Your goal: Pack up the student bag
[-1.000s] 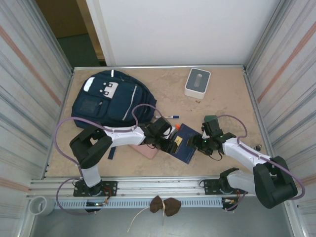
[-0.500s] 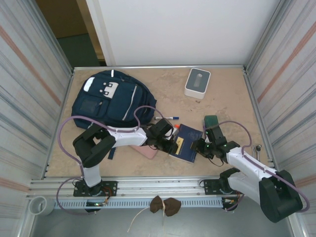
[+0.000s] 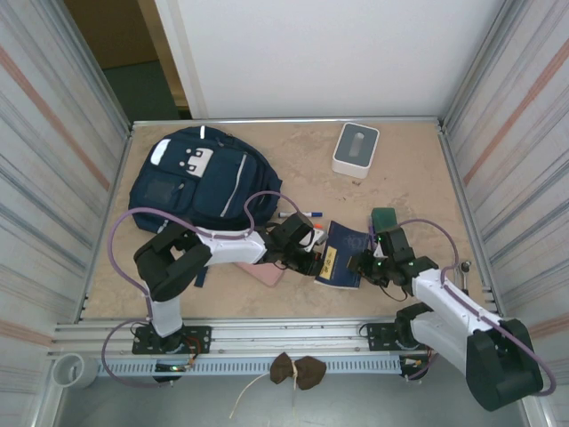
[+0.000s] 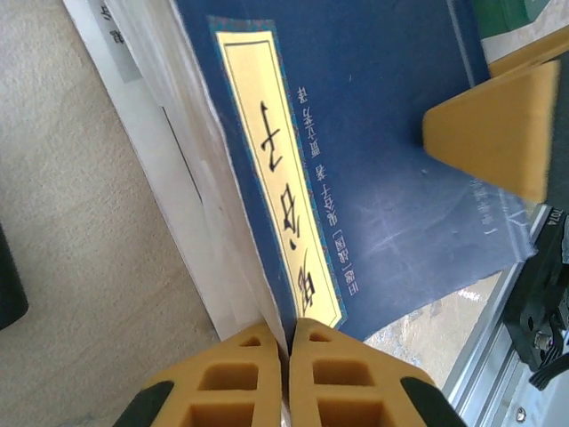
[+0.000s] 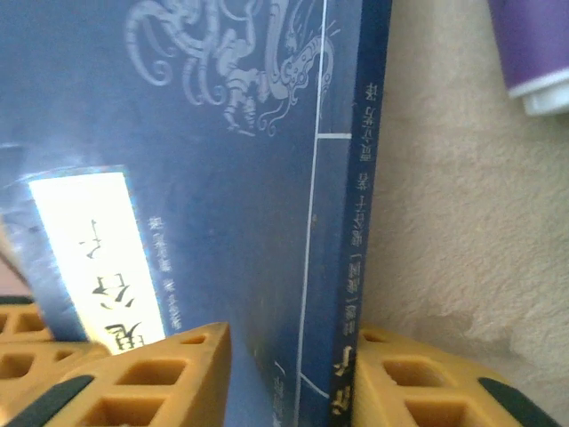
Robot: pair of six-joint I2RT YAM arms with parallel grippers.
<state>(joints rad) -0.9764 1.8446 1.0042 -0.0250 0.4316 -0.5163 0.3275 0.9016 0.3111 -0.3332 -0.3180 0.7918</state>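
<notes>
In the top view the student bag (image 3: 200, 182) lies flat on the tabletop (image 3: 418, 178) in the upper left of the frame, front side up. Its end with the white patches points toward the upper left, and its long axis runs diagonally from there down toward the middle of the frame. A dark strap comes out at its lower edge. Right of the bag's lower corner lie a pen (image 3: 302, 214) and a blue book (image 3: 345, 253). The left fingers (image 3: 313, 260) hold the book's left edge and the right fingers (image 3: 360, 265) hold its right edge. A white-grey box (image 3: 356, 149) stands at the upper right and a green object (image 3: 384, 216) lies just above the right wrist. Compared with one second ago the bag has not moved. The book now looks narrower and more raised on its edge, it sits a little more to the right, and the right arm has pulled back toward the lower right, so more of the green object is uncovered. In the left wrist view the left fingers (image 4: 240, 382) are pressed nearly together and pinch the edge of the blue book (image 4: 373, 178); one yellow right finger (image 4: 498, 124) touches its cover. In the right wrist view the right fingers (image 5: 160, 378) clamp the blue book (image 5: 222, 133) at its spine, and a purple and white object (image 5: 533, 53) lies at the upper right.
</notes>
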